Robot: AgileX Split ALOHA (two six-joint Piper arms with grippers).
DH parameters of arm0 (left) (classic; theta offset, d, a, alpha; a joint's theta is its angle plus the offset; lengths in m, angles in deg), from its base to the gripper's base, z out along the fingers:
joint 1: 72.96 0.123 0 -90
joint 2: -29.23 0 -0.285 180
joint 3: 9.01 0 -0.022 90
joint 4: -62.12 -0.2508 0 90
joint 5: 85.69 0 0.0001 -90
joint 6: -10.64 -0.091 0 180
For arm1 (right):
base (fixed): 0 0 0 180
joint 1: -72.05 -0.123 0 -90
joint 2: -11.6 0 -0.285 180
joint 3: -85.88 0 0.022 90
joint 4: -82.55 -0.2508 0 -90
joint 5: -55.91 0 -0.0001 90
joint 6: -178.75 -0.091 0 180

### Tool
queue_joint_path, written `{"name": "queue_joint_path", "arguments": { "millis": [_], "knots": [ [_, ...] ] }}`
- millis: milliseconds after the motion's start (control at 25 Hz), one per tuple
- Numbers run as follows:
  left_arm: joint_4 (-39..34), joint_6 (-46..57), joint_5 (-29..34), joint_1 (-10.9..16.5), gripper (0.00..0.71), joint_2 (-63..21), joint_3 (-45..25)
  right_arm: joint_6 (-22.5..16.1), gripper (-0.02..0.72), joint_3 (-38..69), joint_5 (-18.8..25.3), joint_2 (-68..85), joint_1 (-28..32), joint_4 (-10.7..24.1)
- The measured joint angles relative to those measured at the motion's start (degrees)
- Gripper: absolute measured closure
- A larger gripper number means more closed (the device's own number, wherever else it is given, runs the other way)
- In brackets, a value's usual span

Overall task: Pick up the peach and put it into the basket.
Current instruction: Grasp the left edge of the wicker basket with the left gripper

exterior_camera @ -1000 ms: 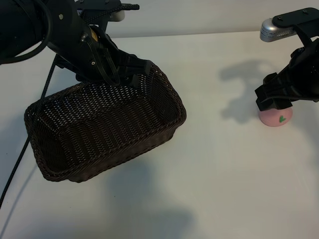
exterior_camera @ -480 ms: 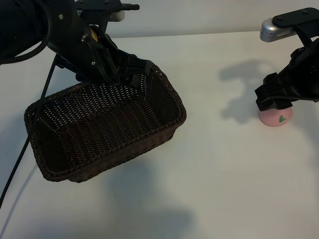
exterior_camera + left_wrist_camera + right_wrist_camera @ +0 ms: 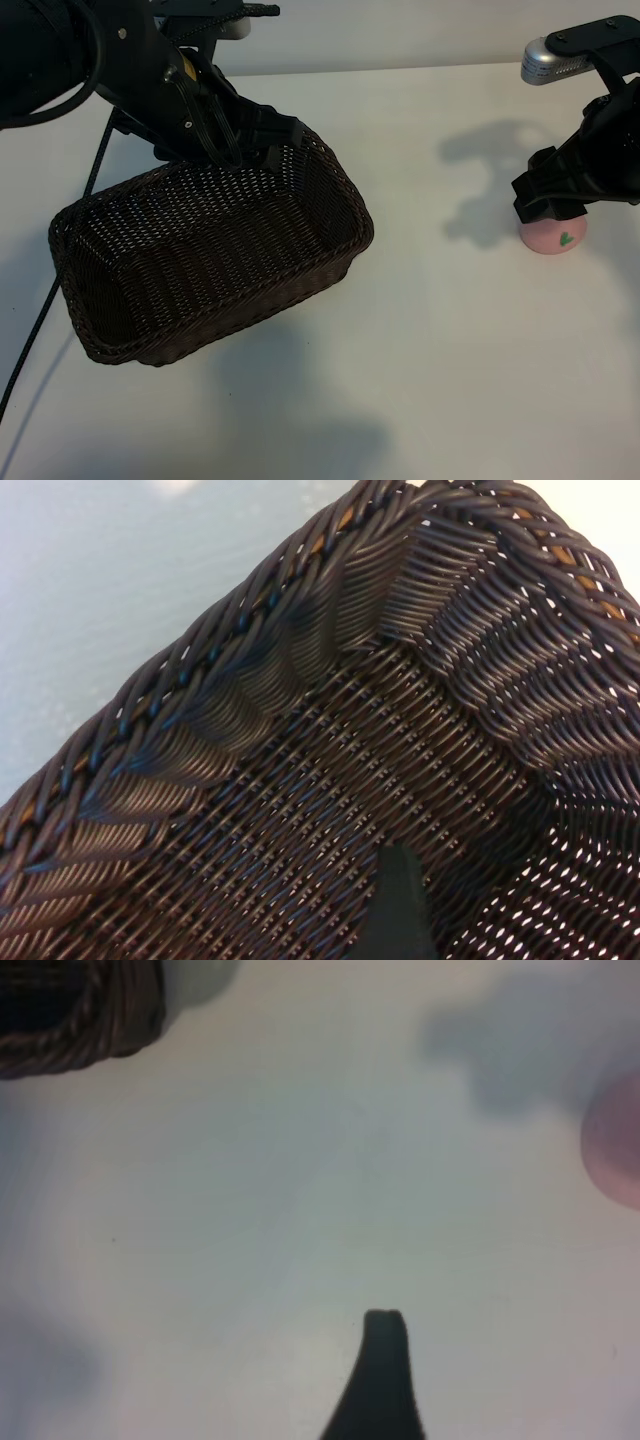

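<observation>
Peach (image 3: 552, 238) lying off to the right of right gripper (image 3: 548, 205), jaws spread wide, nothing being gripped. Wicker basket (image 3: 330, 265) well apart; wide-spread left gripper (image 3: 250, 150) hovering over its inside.

Both arms reach down, left tool (image 3: 262, 140) and right tool (image 3: 550, 200) spread.

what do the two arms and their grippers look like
Both arms are matte black and blocky. The left gripper has black cables looping past it and a small yellow patch on the wrist. The right gripper sits under a silver-grey rounded housing. Fingers are black and tapered.
</observation>
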Motion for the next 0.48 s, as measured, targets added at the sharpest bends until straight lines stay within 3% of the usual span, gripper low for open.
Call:
{"name": "queue_joint_path", "arguments": {
  "millis": [320,480],
  "knots": [
    [-0.2,3.54,0.48,0.0,0.118,0.0,0.0,0.0,0.108,0.0,0.0,0.0,0.0,0.0],
    [-4.51,12.05,6.22,0.0,0.118,-0.12,0.0,0.0,0.108,0.0,0.05,0.0,0.0,0.0]
  ]
}}
